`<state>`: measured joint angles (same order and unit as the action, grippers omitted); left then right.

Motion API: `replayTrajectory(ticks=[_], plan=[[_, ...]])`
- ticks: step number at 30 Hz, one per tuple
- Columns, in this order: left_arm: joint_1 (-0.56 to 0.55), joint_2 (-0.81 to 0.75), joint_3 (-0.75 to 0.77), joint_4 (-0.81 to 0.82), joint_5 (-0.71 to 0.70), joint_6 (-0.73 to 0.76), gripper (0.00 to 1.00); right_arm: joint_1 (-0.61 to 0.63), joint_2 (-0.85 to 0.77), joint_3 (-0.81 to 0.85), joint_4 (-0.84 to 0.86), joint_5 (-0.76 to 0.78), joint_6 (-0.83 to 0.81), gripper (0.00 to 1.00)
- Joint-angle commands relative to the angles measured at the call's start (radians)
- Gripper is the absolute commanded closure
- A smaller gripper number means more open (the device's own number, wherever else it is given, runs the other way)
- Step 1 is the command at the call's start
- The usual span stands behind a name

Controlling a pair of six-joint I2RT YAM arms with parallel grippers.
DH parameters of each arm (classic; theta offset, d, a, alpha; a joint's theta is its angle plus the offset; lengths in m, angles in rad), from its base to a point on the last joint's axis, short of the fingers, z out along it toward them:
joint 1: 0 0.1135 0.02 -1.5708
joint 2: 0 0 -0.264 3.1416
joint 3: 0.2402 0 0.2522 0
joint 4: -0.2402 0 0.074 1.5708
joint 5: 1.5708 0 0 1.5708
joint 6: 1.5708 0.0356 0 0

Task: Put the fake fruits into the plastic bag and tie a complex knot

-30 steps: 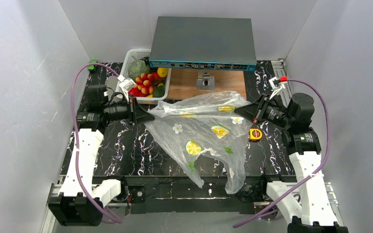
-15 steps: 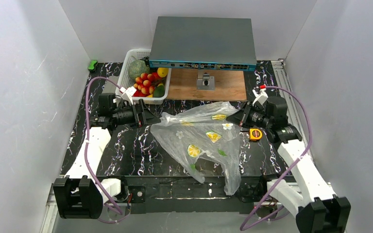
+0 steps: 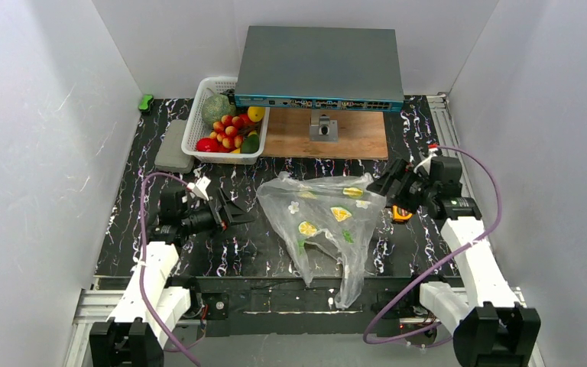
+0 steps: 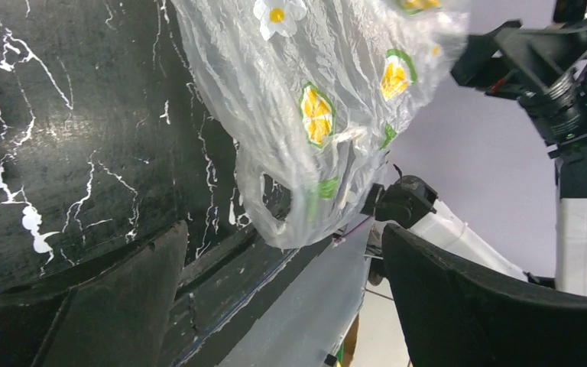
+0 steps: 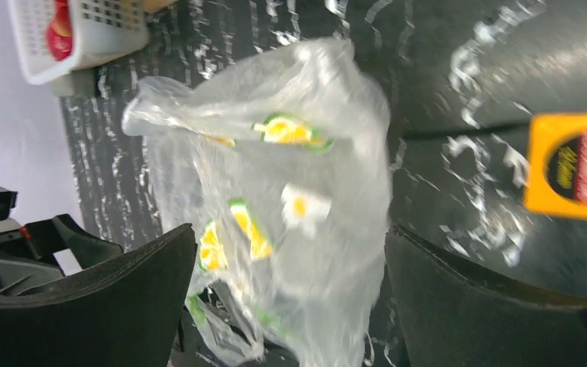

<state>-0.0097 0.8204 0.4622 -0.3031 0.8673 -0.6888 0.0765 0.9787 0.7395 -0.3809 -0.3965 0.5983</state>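
The plastic bag, clear with white flowers and lemon slices, is falling toward the black marbled table, and its tail hangs over the front edge. The fake fruits sit in the white lattice basket at the back left. My left gripper is open, a little left of the bag and not touching it; in the left wrist view the bag lies beyond the empty gripper. My right gripper is open at the bag's right corner. In the right wrist view, blurred bag film shows between the wide-apart fingers.
A yellow tape measure lies on the table just under the right gripper, also visible as the tape measure. A grey network switch stands at the back over a wooden board. A grey block lies left of the basket.
Both grippers have opened and let go of the bag. Both arms have dropped and pulled back toward the near edge. The bag is falling.
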Motion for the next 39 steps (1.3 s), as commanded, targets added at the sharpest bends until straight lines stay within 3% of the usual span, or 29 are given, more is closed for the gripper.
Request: replayTrajectory(ticks=[1, 12, 18, 27, 33, 36, 37, 38, 39], plan=[[-0.026, 0.065, -0.035, 0.018, -0.016, -0.086, 0.02, -0.057, -0.098, -0.018, -0.286, -0.004, -0.094, 0.02], [-0.315, 0.266, -0.056, 0.42, -0.082, -0.214, 0.02, -0.057, -0.114, -0.152, -0.456, -0.061, 0.061, 0.02], [-0.447, 0.468, 0.006, 0.639, -0.157, -0.258, 0.03, -0.021, -0.067, -0.267, -0.251, -0.074, 0.103, 0.02], [-0.523, 0.693, 0.114, 0.68, -0.199, -0.306, 0.13, 0.123, 0.121, -0.307, 0.09, -0.07, 0.182, 0.07], [-0.541, 0.754, 0.132, 0.702, -0.208, -0.333, 0.46, 0.158, 0.182, -0.31, 0.205, -0.091, 0.209, 0.29], [-0.534, 0.738, 0.114, 0.705, -0.202, -0.345, 0.7, 0.158, 0.182, -0.293, 0.232, -0.127, 0.187, 0.58], [-0.529, 0.728, 0.109, 0.706, -0.195, -0.347, 0.77, 0.157, 0.176, -0.285, 0.23, -0.137, 0.182, 0.71], [-0.519, 0.71, 0.106, 0.686, -0.188, -0.338, 0.86, 0.149, 0.169, -0.273, 0.212, -0.146, 0.173, 0.91], [-0.503, 0.679, 0.11, 0.64, -0.182, -0.321, 0.93, 0.135, 0.159, -0.245, 0.168, -0.148, 0.159, 0.99]])
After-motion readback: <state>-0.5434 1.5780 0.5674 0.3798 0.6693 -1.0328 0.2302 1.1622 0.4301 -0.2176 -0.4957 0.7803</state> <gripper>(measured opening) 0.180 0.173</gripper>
